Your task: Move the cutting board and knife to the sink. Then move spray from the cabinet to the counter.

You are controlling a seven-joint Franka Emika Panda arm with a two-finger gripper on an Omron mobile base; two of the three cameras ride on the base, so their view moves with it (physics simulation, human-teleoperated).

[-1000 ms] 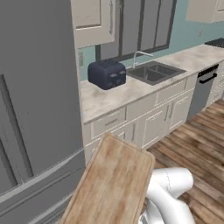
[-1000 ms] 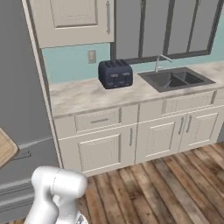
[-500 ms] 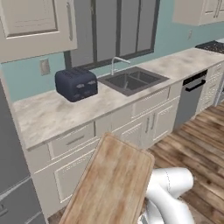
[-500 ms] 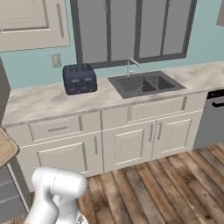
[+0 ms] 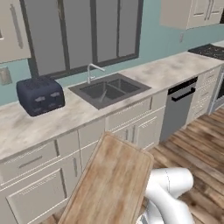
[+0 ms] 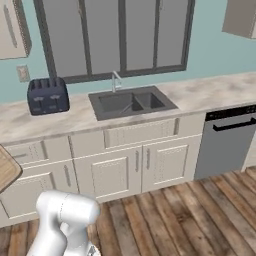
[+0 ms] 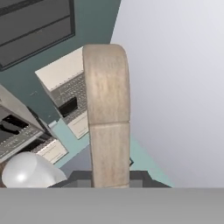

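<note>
- Kitchen wall run: beige marble worktop under dark window panes, white panelled cabinets below, wood plank floor.
- Sink set in the worktop, double basin, slim faucet at its back edge. Dark toaster stands to its left, close by; dishwasher to its right.
- Changed over the last second: the whole scene has slid across both base views. The sink, earlier far off toward the right, now sits near centre. I read this as the base driving and turning to face the sink, not as any object moving.
- Cutting board is off the worktop, carried tilted in front of the arm, low in the left base view; one rounded corner shows at the left edge of the right base view. Its place in the left base view is unchanged.
- Fingers: the tips themselves are not visible; judged pinched on the board's near end, since the hand view shows the board rising edge-on from the bottom.
- Knife: cannot locate it.
- Judgement: transport phase of the first step; the approach looks nearly lined up, and the board is not yet over the basin.
</note>
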